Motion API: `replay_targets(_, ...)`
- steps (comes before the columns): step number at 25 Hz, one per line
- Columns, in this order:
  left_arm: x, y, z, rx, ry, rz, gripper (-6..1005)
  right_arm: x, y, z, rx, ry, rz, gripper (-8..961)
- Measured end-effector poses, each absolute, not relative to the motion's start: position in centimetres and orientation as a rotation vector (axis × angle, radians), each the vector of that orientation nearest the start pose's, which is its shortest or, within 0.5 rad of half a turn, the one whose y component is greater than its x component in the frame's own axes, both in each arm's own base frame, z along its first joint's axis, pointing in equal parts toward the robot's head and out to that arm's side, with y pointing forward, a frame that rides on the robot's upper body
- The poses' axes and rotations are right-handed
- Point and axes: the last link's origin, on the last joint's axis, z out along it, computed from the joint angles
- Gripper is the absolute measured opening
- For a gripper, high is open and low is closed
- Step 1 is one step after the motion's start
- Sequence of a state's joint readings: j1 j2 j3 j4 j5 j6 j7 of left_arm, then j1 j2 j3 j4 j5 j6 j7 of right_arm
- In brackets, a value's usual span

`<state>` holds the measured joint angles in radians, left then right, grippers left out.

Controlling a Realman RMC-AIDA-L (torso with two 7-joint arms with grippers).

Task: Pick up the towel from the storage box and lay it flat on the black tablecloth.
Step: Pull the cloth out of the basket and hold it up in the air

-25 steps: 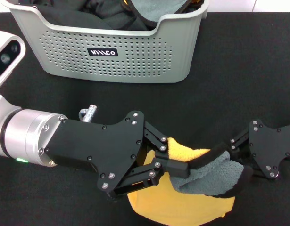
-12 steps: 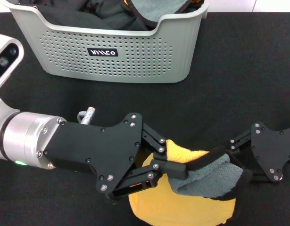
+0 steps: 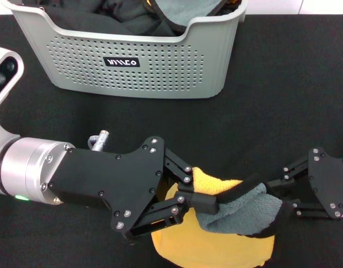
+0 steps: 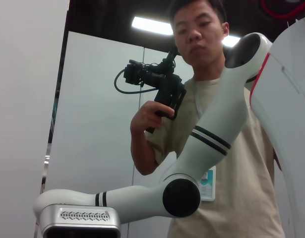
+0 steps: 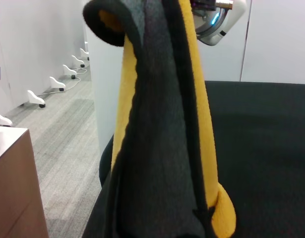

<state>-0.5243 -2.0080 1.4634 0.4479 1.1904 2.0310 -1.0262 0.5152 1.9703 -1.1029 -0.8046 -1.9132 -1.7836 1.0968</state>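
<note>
The towel (image 3: pixel 216 241), yellow-orange on one side and grey-green on the other with black edging, hangs bunched between my two grippers low over the black tablecloth (image 3: pixel 283 95) at the near edge. My left gripper (image 3: pixel 198 191) is shut on its left end. My right gripper (image 3: pixel 281 202) is partly open at its right end. In the right wrist view the towel (image 5: pixel 157 148) hangs close before the camera over the tablecloth (image 5: pixel 261 129). The storage box (image 3: pixel 160 72) stands at the far side.
The storage box holds dark clothes (image 3: pixel 104 14) and another grey-green cloth with orange edging (image 3: pixel 182 11). The left wrist view points upward at a person holding a camera (image 4: pixel 157 89) and a white robot arm (image 4: pixel 202 144).
My right gripper has opened a little at the towel's right end. My left arm has stayed in place, still holding its end.
</note>
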Motion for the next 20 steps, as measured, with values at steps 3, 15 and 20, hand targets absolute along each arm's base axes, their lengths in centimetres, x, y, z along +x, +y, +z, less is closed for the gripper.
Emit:
replay_targets(3, -18.93, 24.6, -1.24, -3.001, 0.023, -1.644, 86, 23.63, 30.0, 1.17, -3.149, -0.243, 0.494, 276)
replay_targets(15, -19.09, 24.43, -1.27, -2.995, 0.011, -1.646, 89, 23.49, 29.83, 1.21, -3.15, -0.281, 0.511, 269)
replay_targets(20, -19.09, 24.43, -1.26, -2.991, 0.013, -1.648, 90, 23.47, 29.83, 1.17, -3.149, -0.283, 0.511, 224)
